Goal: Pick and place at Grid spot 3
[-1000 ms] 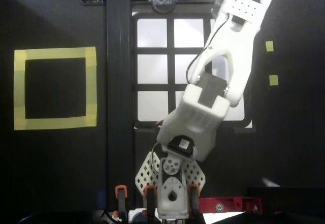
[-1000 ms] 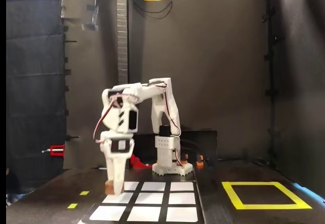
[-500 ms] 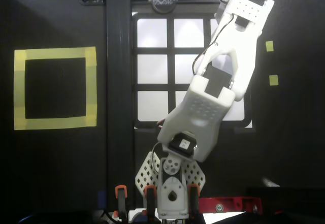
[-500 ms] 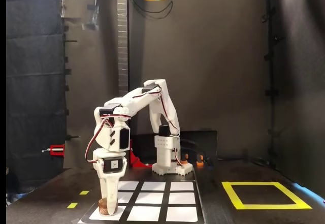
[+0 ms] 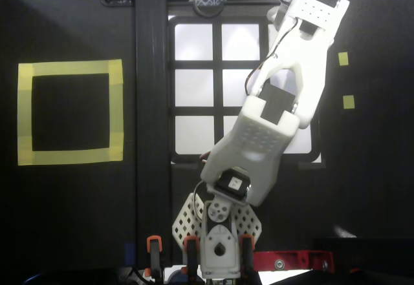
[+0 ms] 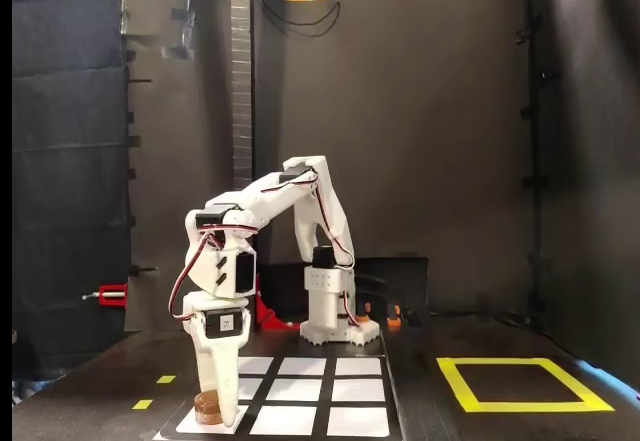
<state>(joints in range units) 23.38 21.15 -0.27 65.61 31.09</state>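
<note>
Currently the hand [image 6: 212,413] is lowered onto the desk [image 6: 470,426] with its tips down around the brown disc [image 6: 208,408], which rests on or just above the surface at the near-left corner of the grid [image 6: 300,391] in the fixed view. Whether the fingers clamp the disc or have parted cannot be determined from either view; the overhead view hides the tips under the arm's wrist housing.

Grid spot 3 [image 5: 275,30] is the top-right cell in the overhead view, toward the far edge of the desk and largely covered by the arm [image 5: 284,97]. The disc appears to sit in that corner cell, so placement is judged nearly complete.

Risks from here:
- If the hand lifts before the fingers part fully, the disc may be dragged or tipped out of the cell.
- The cell is much wider than the disc, but a sideways retreat could still push it onto the black frame.
- A partial grip on the disc edge could flick it on release.

Count:
- 1 arm, 1 hand
- 1 brown disc
- 1 grid of 9 white cells
- 1 yellow taped square [image 6: 520,383], near the right desk edge in the fixed view
- 2 small yellow markers [image 5: 345,78]
</note>
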